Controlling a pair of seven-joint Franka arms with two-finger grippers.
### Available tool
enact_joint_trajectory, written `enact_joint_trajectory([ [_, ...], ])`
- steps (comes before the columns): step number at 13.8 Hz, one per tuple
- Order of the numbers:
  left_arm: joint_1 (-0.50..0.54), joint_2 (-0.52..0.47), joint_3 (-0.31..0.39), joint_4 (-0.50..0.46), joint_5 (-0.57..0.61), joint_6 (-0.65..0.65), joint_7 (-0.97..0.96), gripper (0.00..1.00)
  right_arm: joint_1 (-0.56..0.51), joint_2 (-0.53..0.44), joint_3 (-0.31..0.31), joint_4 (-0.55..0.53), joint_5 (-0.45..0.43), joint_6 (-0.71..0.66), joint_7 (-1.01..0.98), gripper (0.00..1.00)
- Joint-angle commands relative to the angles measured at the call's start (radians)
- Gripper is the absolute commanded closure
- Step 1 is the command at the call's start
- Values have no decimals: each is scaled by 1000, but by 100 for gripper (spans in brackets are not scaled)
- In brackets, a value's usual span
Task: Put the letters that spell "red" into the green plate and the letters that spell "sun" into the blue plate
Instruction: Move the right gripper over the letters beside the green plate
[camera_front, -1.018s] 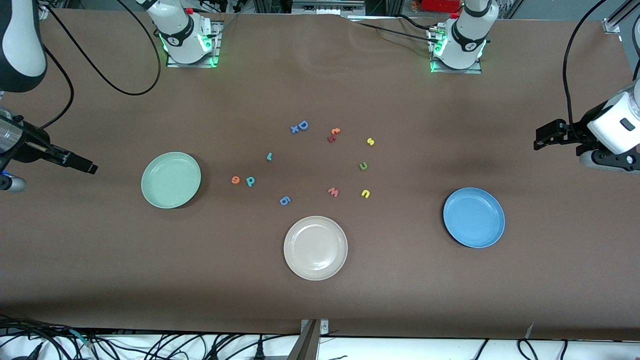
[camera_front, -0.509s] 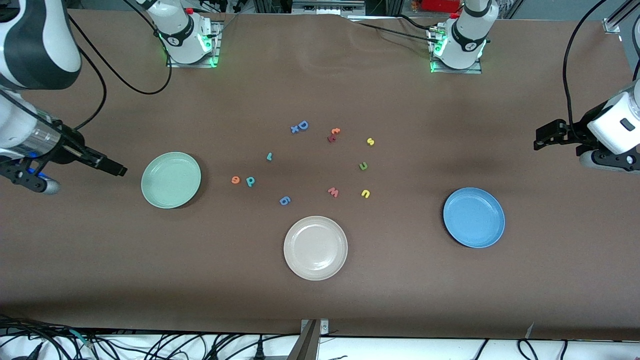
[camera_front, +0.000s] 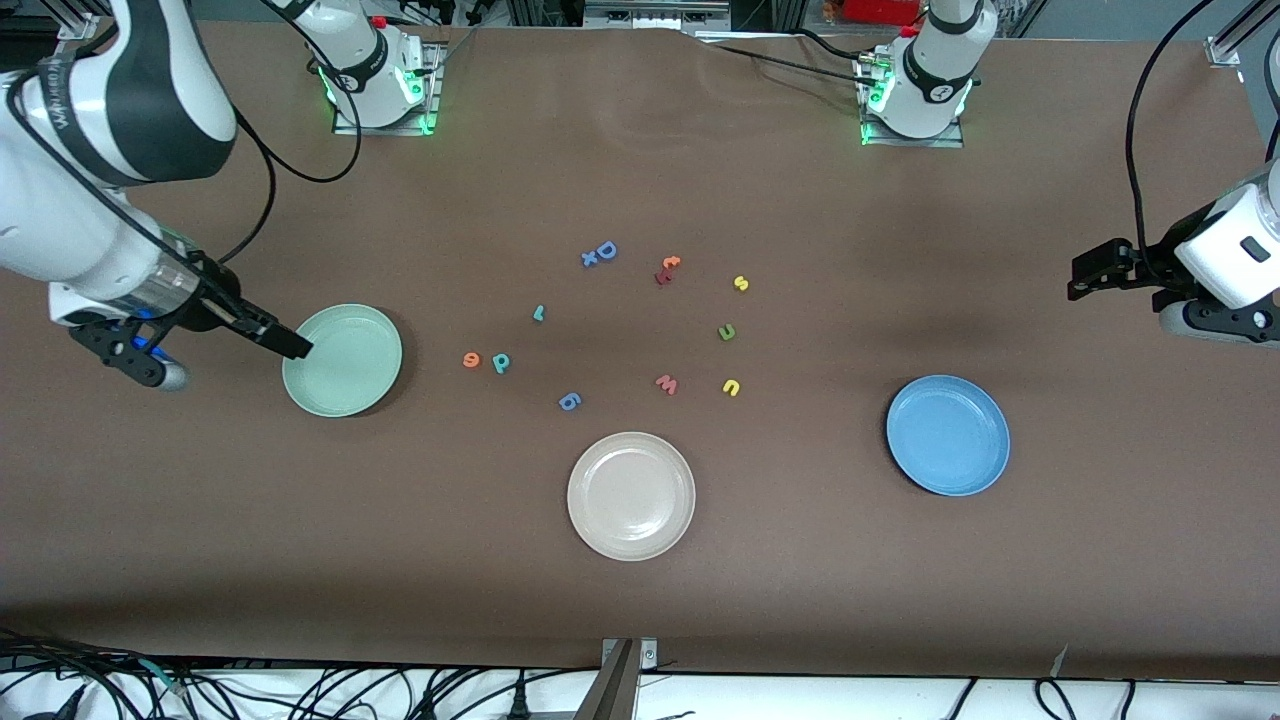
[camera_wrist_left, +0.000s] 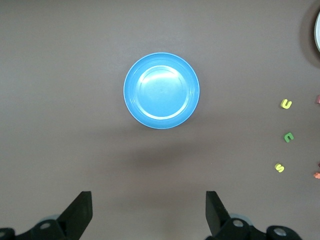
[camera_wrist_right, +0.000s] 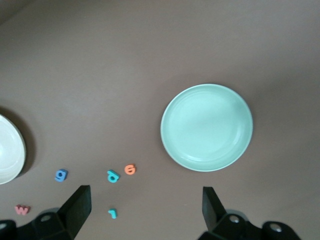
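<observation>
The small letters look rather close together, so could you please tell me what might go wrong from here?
1. The orange e and teal d lie side by side, so the open right end effector, now over the green plate's rim, might nudge one while picking the other.
2. The blue g sits near the d and could be mistaken for it.
3. The left end effector waits open, away from the yellow s.

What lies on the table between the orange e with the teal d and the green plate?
Nothing visible: only bare brown table separates the tiny orange foam e and teal foam d from the round pale-green plate.
</observation>
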Motion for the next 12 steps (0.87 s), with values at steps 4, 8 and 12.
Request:
enact_joint_trajectory([
  [4,6,11,0,25,-14,-7,22,0,85,26,3,-62,9,112,156,1],
  [8,6,11,2,25,-14,-7,22,0,123,45,3,-91,7,163,214,1],
  [12,6,11,2,25,-14,-7,22,0,157,71,3,-91,1,181,253,1],
])
